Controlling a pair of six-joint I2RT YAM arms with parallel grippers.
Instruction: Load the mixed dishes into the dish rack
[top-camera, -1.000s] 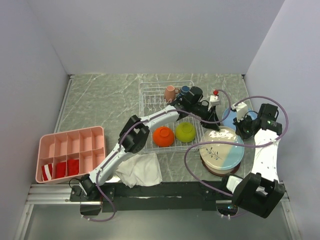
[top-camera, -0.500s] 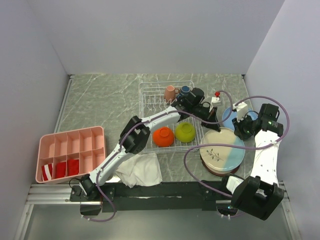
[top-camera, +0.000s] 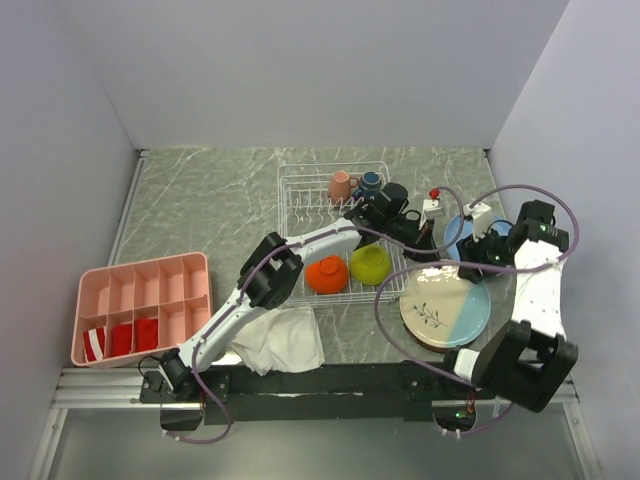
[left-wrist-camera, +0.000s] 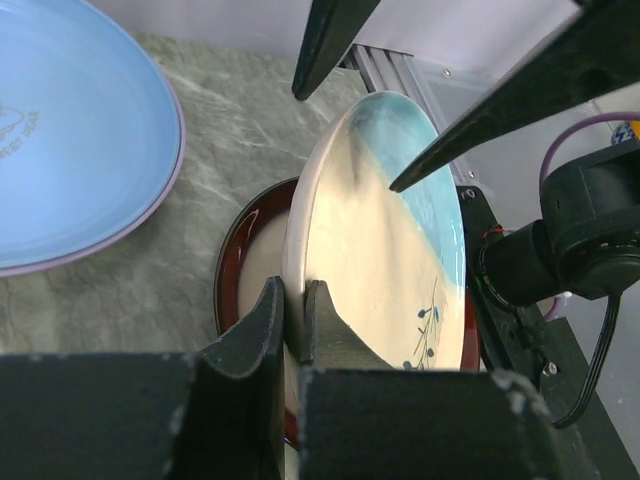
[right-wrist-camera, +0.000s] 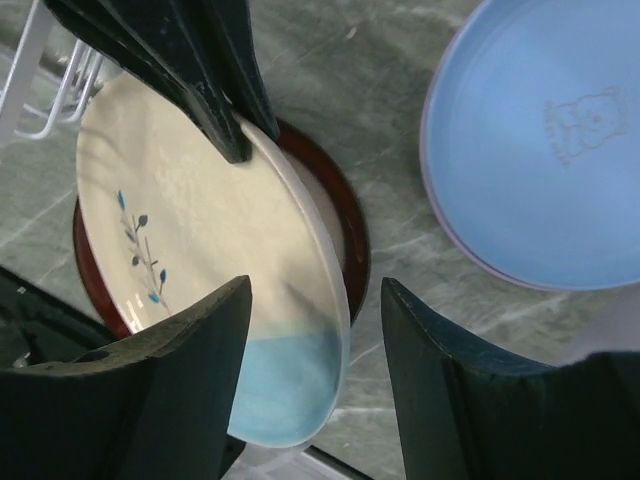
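Left claw (left-wrist-camera: 295, 300) clenches the far rim of the large cream-and-blue plate (left-wrist-camera: 380, 230), which sits tilted on the bench right of the dish rack (top-camera: 300, 190). Right claw (right-wrist-camera: 315, 285), released, straddles the plate's right edge.

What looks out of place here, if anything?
The cream-and-blue plate sits askew: the left gripper pinches its rim, so it tilts above the dark-red dish beneath, while the right gripper stands open around the edge close by.

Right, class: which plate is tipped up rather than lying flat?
The cream-and-blue plate with the leaf sprig: it stands tilted over a dark red dish, while the light-blue plate lies flat.
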